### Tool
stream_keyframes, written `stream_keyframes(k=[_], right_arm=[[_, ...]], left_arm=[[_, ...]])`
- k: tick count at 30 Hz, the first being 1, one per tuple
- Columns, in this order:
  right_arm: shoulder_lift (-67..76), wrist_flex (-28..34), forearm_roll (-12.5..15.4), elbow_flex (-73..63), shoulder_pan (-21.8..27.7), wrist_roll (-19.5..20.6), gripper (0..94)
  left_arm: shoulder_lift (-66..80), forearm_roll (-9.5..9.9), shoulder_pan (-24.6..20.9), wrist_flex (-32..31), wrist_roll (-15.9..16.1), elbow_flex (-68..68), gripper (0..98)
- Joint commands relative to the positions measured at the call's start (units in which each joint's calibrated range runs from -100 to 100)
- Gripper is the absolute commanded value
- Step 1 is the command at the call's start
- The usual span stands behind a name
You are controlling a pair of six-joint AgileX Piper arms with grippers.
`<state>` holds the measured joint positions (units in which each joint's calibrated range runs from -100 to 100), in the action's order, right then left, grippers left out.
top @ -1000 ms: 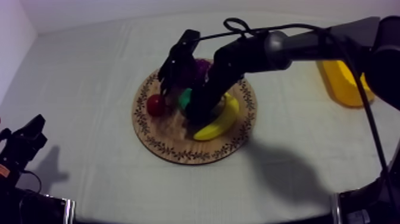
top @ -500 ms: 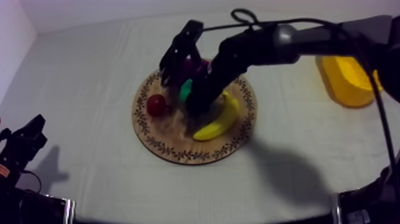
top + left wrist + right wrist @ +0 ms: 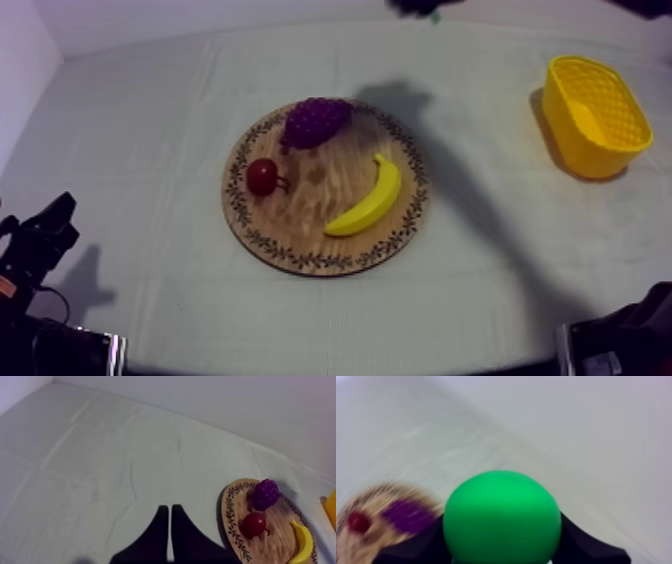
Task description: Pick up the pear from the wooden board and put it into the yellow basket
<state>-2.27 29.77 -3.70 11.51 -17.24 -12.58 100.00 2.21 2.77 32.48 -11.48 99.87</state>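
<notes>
The right arm has lifted off the board [image 3: 300, 257], taking the pear [image 3: 501, 513] with it. The pear is clamped between the 2 fingers of the right gripper [image 3: 502, 548], high over the table's far edge. Only its round end shows, so its long axis cannot be told. Grapes [image 3: 316, 120], a small red fruit [image 3: 262, 176] and a banana [image 3: 368, 200] remain. Open cloth [image 3: 490, 200] separates the board from the basket [image 3: 580, 155] at the far right corner. The left gripper [image 3: 169, 526], pressed narrow, sits at the near left corner.

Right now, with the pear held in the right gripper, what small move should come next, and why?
Probably carry it toward the yellow basket: the right gripper is shut on the pear, already off the wooden board, and the basket stands empty.
</notes>
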Motion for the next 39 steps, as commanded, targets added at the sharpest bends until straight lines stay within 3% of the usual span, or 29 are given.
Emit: stream_keyframes(k=[1, 9, 14, 20, 30, 39], right_arm=[[5.15, -0.15, -1.39, -2.16, 7.29, 1.72, 40.1], [8.26, 0.64, -6.56, -5.49, 20.81, 7.47, 40.0], [6.9, 3.41, -7.98, -4.48, 26.2, 9.37, 40.3], [2.63, 8.57, -5.66, -2.18, 29.47, 6.89, 40.6], [-5.04, 15.82, -0.12, 2.45, 30.77, 1.71, 40.7], [-8.61, 17.13, 2.18, 8.33, 31.57, -0.34, 40.4]], left_arm=[[0.0, 0.02, 0.01, 0.01, 0.01, 0.02, 0.1], [0.0, 0.02, 0.01, 0.01, -0.02, 0.02, 0.1], [0.0, 0.02, 0.01, 0.01, -0.01, 0.02, 0.1], [0.0, 0.02, 0.01, 0.01, -0.01, 0.02, 0.1], [0.0, 0.02, 0.01, 0.01, 0.0, 0.02, 0.1], [0.0, 0.02, 0.01, 0.01, -0.02, 0.02, 0.1]])
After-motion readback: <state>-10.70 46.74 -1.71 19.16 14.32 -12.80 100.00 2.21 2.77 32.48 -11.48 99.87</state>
